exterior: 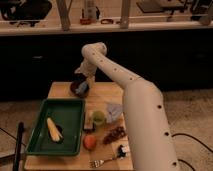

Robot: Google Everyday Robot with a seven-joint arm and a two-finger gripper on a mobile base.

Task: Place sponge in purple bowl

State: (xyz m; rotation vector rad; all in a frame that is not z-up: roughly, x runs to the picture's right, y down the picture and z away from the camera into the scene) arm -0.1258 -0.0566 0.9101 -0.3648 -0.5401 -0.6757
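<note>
Since the gripper (81, 83) sits right above the purple bowl (74, 90) at the far left corner of the bench (60, 90), the task looks close to finished. Arm reaches out from the lower right, wrist bent down over the bowl. A pale bluish patch at the bowl's right side is probably the sponge (84, 89). It is at or inside the rim, touching or just under the gripper. Cannot tell if the gripper is apart or clamped on it, so release is unconfirmed.

Done, by my read: sponge carried to the bowl. Left: confirm it is lying in the bowl, then lift clear.

Other items are well apart from the bowl. 1 green tray (35, 145) with a yellow corn cob (54, 130) sits front left. Green cup (99, 118), pale cloth (114, 111), grapes (115, 134), orange round fruit (90, 142) and fork (101, 161) sit nearer the front.
</note>
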